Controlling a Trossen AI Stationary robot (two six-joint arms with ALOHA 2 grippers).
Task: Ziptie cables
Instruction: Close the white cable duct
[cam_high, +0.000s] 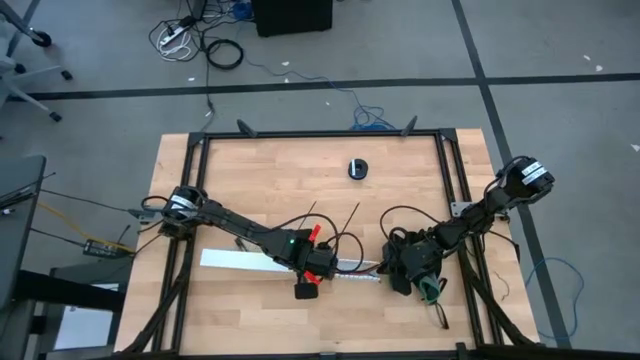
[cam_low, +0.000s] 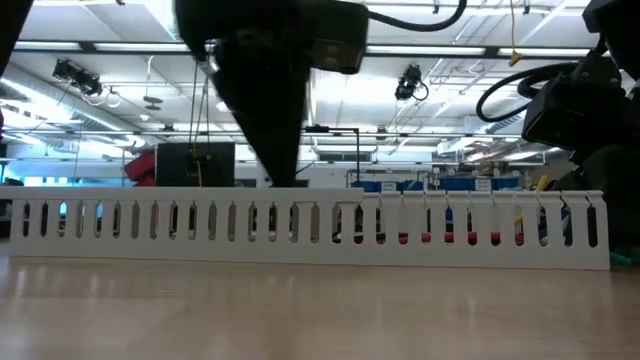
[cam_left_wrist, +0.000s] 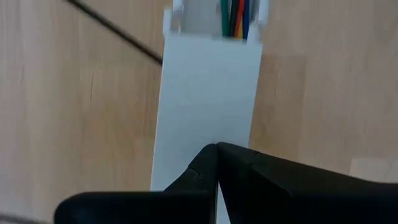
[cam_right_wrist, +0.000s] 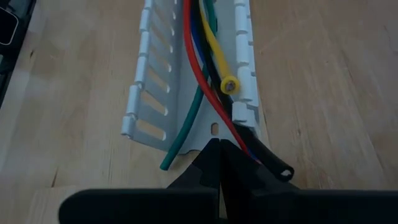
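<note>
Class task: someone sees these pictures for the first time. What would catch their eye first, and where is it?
First, the long white slotted channel lying across the near part of the wooden table, with coloured cables running inside it and spilling out of its right end. Next, the two dark arms meeting over it: the left gripper over its plain cover, the right gripper at the cable ends, both with jaws shut.

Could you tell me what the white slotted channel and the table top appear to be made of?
The slotted channel looks like thin moulded plastic, white with a smooth matte finish: its evenly cut slots and flexible-looking tabs suggest that. The table top appears to be light wood, probably sealed butcher block: pale planks with visible grain and joint lines.
</note>
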